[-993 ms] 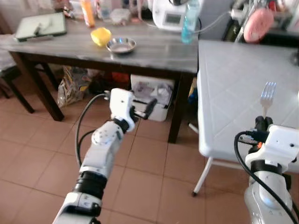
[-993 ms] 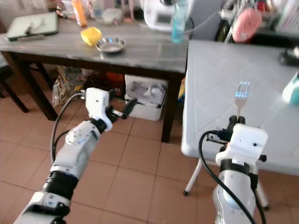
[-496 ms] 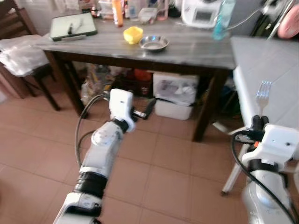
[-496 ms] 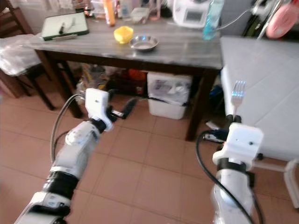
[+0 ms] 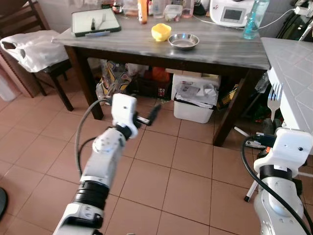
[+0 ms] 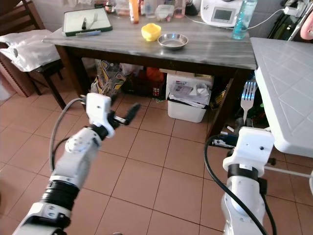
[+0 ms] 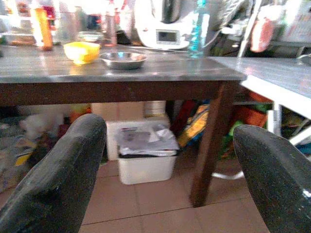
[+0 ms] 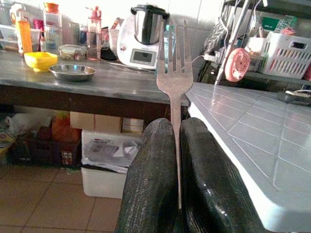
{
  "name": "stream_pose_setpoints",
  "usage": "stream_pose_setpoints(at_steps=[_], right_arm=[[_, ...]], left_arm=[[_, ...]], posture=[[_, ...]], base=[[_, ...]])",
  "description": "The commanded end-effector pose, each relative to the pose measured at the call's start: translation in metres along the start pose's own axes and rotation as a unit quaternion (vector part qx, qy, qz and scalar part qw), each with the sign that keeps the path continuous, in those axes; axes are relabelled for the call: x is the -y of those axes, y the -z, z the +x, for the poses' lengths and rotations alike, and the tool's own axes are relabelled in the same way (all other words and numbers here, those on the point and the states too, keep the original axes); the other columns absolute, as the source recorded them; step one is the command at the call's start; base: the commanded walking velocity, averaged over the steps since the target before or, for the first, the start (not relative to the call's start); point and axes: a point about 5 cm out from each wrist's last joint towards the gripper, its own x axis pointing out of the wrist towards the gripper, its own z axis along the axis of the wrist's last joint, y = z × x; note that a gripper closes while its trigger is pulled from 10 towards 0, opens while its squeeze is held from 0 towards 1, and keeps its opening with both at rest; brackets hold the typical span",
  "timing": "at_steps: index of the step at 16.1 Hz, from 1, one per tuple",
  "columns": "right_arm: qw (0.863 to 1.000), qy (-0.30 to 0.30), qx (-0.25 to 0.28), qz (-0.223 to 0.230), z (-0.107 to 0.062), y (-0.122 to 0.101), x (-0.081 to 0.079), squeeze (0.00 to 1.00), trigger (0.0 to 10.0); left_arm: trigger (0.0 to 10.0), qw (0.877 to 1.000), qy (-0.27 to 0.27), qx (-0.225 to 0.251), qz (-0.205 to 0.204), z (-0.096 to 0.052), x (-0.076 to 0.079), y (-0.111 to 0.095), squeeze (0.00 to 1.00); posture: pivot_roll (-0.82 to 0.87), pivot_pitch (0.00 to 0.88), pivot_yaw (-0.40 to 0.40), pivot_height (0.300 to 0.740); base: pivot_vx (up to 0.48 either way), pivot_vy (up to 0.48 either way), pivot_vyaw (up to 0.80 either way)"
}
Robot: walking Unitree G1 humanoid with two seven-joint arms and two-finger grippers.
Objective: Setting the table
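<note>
A silver fork [image 8: 172, 73] stands upright, tines up, with my right gripper [image 8: 171, 124] shut on its handle. In the eye views the fork [image 5: 275, 95] is at the near left edge of the white tiled table [image 6: 288, 88]. My left gripper [image 5: 154, 112] is held out over the floor, open and empty, its black fingers [image 7: 58, 179] wide apart. It faces the dark wooden table [image 5: 146, 46] with a grey top. On that table sit a steel bowl [image 5: 184, 41] and a yellow bowl [image 5: 161, 32].
A white bin [image 5: 195, 98] and bags sit under the dark table. A chair with a white bag [image 5: 34, 44] stands at its left end. A green-edged board [image 5: 95, 22], bottles [image 5: 250, 19] and a white appliance [image 5: 232, 12] line the tabletop. Brown tiled floor [image 5: 161, 166] lies between.
The camera has swung left and back, so the white table now lies at the right edge and more floor shows. Both arms keep their pose, and the fork stays gripped.
</note>
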Motion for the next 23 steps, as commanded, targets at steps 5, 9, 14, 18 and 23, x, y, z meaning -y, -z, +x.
stream_pose_setpoints(at_steps=[5,9,14,18,23], right_arm=[[1.0,0.005,0.004,-0.003,0.0,-0.001,0.002,0.0,10.0],[1.0,0.003,0.005,-0.004,0.001,0.0,0.002,0.0,10.0],[1.0,-0.005,0.006,-0.007,0.0,-0.001,0.0,0.0,10.0],[1.0,-0.002,0.003,-0.01,-0.002,0.0,0.003,0.0,10.0],[1.0,0.004,0.003,-0.009,-0.002,0.0,0.005,0.0,10.0]], left_arm=[[10.0,1.0,-0.001,0.009,-0.002,0.003,0.002,-0.002,0.0],[10.0,1.0,0.007,0.017,-0.001,0.004,0.002,-0.005,0.0],[10.0,1.0,0.012,0.017,-0.005,0.002,0.004,-0.003,0.0],[10.0,1.0,0.022,0.016,-0.011,0.003,0.011,-0.001,0.0],[10.0,0.999,0.028,0.015,-0.013,0.005,0.014,0.0,0.0]], posture=[[0.01,0.088,0.02,0.74],[0.01,0.084,0.019,0.74],[0.0,0.088,0.018,0.74],[-0.01,0.094,0.019,0.74],[-0.01,0.09,0.02,0.74]], base=[[0.0,0.0,0.26],[0.153,0.0,0.0],[0.368,0.0,0.56],[0.376,0.0,0.55],[0.395,0.0,0.1]])
